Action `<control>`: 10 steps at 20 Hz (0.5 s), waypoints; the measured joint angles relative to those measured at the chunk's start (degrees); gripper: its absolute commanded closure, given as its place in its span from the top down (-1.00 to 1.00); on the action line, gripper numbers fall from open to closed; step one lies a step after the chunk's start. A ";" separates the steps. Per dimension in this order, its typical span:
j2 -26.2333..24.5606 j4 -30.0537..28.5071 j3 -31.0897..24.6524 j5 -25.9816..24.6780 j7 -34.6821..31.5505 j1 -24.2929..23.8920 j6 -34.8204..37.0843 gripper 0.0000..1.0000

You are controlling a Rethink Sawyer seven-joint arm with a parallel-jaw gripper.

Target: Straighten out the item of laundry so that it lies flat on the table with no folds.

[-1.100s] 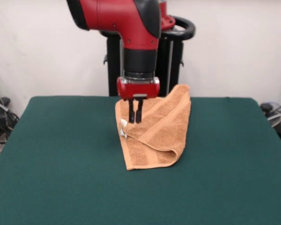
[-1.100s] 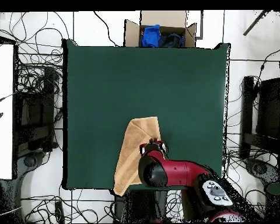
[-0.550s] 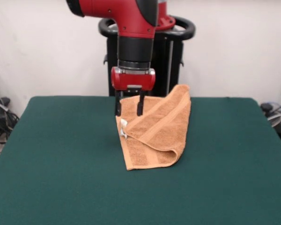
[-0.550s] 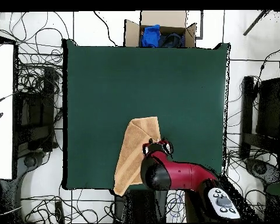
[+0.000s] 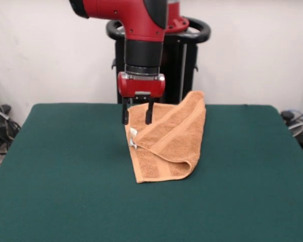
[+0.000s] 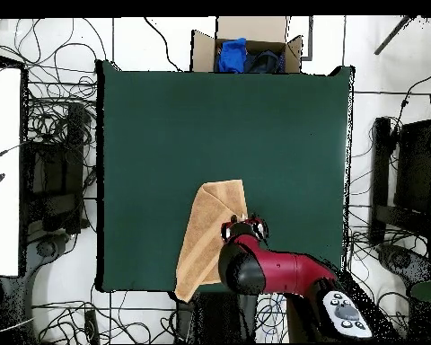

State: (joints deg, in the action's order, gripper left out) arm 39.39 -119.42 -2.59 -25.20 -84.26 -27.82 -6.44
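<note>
The orange-tan towel (image 5: 166, 138) lies folded over on itself on the dark green table (image 5: 65, 166), near the far edge in the front view. A diagonal fold runs across it, and the small white tag (image 5: 133, 138) shows at its left edge. One corner reaches up to the table's far edge. My gripper (image 5: 137, 117) hangs over the towel's far left corner. Its fingers are apart, with nothing held between them. In the overhead view, the towel (image 6: 208, 238) runs slantwise to the table's (image 6: 165, 135) bottom edge, and the gripper (image 6: 244, 225) is at its right side.
The robot's black pedestal (image 5: 184, 60) stands just behind the table's far edge. In the overhead view, a cardboard box (image 6: 248, 49) with blue and dark items sits past the table's top edge. Cables lie on the floor all round.
</note>
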 measured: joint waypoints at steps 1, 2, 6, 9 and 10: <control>-0.26 -0.01 0.04 -0.01 0.00 0.07 0.00 1.00; -1.06 0.00 0.13 0.00 0.00 0.23 0.00 1.00; -3.79 0.01 0.22 0.00 0.00 0.74 0.00 1.00; -4.94 0.01 0.25 0.00 0.00 1.03 0.00 1.00; -5.53 0.03 0.24 0.02 0.00 1.20 -0.01 1.00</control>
State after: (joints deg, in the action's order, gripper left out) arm 33.87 -119.38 -2.35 -25.18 -84.26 -26.62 -6.46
